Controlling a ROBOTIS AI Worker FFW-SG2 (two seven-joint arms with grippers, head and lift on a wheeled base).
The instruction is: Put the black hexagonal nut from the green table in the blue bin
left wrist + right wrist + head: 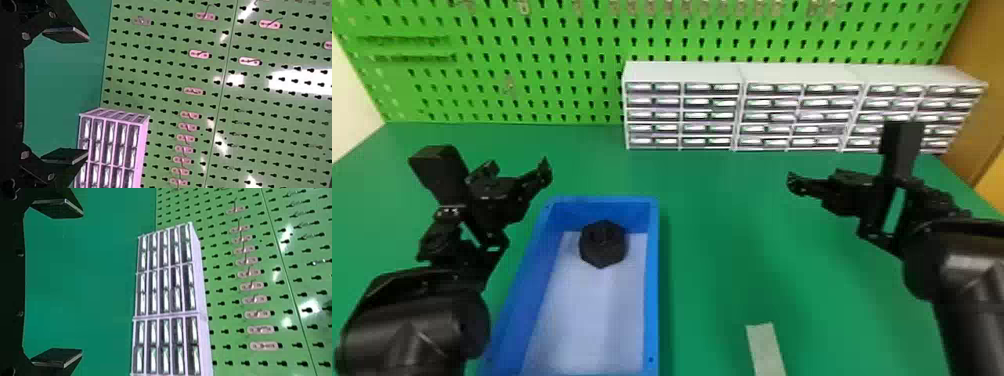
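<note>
The tabletop (722, 260) meets the green pegboard (572, 40) along its far edge, and its right edge slants past the right arm (967, 300). A broad stretch of green runs from the right rim of the blue bin (653, 270) across to the right pincer (864, 187), and more reaches back toward the board. The bin's near end runs out of the head view at the bottom.

The black hexagonal nut (602, 247) lies inside the bin, near the far wall.

The left pincer (492, 192) hangs by the bin's far left corner, with the left arm (412, 320) alongside the left wall. Both pincers stand wide open, gripping nothing. White drawer cabinets (682, 72) block the back from the middle rightward, and a pale strip (766, 350) lies right of the bin.
</note>
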